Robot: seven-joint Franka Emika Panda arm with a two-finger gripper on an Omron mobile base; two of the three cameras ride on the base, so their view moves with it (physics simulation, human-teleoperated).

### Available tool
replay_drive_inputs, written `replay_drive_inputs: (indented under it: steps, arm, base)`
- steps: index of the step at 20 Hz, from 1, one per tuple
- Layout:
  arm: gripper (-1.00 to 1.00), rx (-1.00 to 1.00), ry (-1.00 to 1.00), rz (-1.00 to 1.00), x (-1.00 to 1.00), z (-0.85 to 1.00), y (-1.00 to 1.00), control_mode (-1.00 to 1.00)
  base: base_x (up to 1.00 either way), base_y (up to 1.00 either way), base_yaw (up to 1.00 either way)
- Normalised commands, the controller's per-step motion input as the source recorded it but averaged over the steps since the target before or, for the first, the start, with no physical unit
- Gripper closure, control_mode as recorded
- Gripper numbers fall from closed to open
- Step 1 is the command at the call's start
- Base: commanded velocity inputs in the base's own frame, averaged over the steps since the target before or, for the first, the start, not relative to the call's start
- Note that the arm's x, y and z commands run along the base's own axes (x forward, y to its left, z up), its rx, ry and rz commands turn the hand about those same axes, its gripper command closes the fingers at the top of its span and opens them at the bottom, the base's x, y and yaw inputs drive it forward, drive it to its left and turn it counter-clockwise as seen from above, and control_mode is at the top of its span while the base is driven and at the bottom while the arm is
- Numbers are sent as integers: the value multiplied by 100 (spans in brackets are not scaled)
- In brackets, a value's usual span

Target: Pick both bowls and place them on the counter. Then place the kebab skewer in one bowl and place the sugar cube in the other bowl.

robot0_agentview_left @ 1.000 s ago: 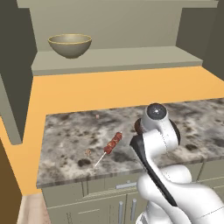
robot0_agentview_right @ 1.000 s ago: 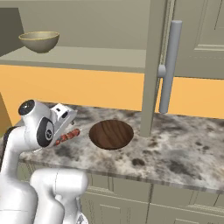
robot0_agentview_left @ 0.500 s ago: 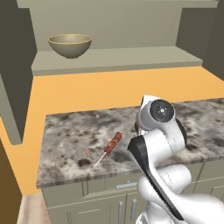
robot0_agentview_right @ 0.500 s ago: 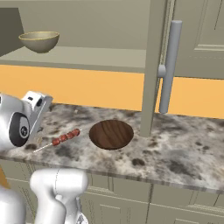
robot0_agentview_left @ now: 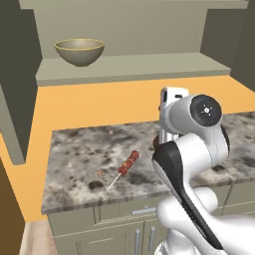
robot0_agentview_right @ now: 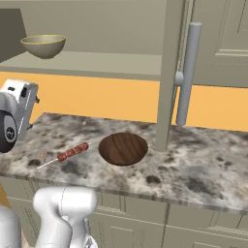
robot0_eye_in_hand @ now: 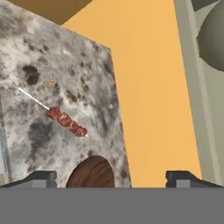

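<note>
Speckled counter (robot0_agentview_right: 203, 167) holds 1 brown bowl (robot0_agentview_right: 123, 148) beside the kebab skewer (robot0_agentview_right: 68, 154); gripper (robot0_eye_in_hand: 111, 178) fingers spread wide, gripping nothing.

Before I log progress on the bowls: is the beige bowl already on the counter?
No. The beige bowl sits upright on the olive-grey shelf, beyond the orange surface. The brown bowl is on the counter.

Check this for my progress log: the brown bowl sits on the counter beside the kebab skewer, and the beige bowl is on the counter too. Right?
Not quite. The brown bowl does sit on the counter beside the kebab skewer, but the beige bowl is on the olive-grey shelf behind the orange surface, as the right base view shows.
</note>
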Motion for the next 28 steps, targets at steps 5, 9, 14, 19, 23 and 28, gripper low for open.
replay_drive_inputs:
  steps: [5, 9, 14, 19, 23, 28]
  arm:
    - [-100, 0, -8, 4, -9, 86, 17, -100]
    - [-100, -1, -19, 6, -9, 70, 19, -100]
    - [-100, -1, -12, 4, -2, 44, 18, -100]
    - [-100, 0, 0, 0, 29, 12, 25, -100]
    - [-100, 0, 0, 0, 35, 0, 20, -100]
    - [-100, 0, -3, 0, 29, 0, 16, -100]
  base:
    - [0, 0, 0]
    - [0, 0, 0]
    - [0, 0, 0]
    - [0, 0, 0]
    - [0, 0, 0]
    - [0, 0, 0]
